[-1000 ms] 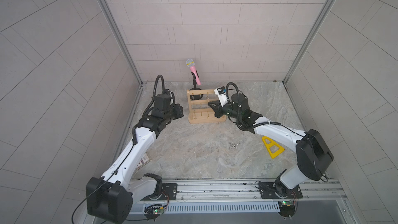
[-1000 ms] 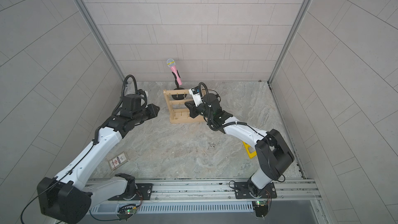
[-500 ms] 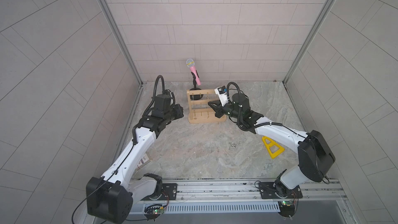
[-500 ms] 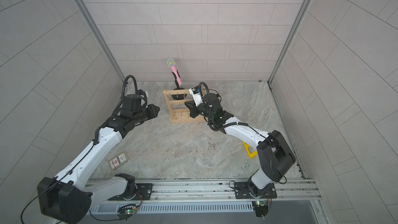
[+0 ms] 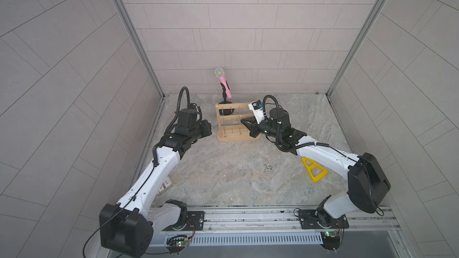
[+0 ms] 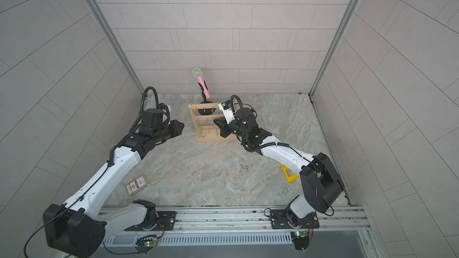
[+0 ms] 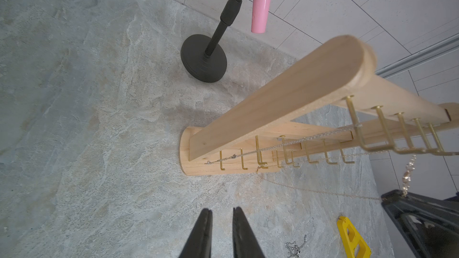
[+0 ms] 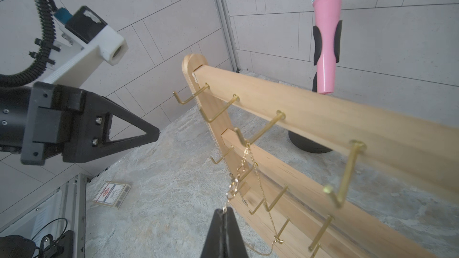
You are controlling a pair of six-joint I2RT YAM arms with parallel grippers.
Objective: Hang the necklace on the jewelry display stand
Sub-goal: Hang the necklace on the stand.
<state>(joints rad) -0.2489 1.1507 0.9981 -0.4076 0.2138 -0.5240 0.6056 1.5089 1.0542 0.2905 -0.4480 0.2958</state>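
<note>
I had one light natural-wood jewelry display stand [image 5: 238,138] upright at the back of the grey marbled worktop [image 5: 223,182], with two side posts, three horizontal bars and a flat rounded base. Four of the top bar's brass hooks showed in my right wrist view. My right tool [image 8: 224,213] was pressed together on one end of the thin gold necklace [image 8: 232,189], just below its ring clasp. From there the chain rose to the third hook from the post on the top bar, passed over it and hung down the front of the stand in a loose strand. My left tool [image 7: 221,213] hovered near the stand's other end, clear of the wood, its two fingers a little apart with nothing between them. I counted three chains in all: the gold one I held, one fine silvery chain [image 7: 320,134] hanging on the stand near a post, and one small silvery heap [image 5: 270,167] lying loose on the worktop, well in front of the stand. One pink microphone [image 5: 224,84] with a silver mesh head leaned in a black round-based holder [image 7: 203,63] just behind the stand. One yellow plastic triangle [image 5: 315,172] lay under my right arm, and one small printed card box [image 6: 137,185] lay near my left arm.
</note>
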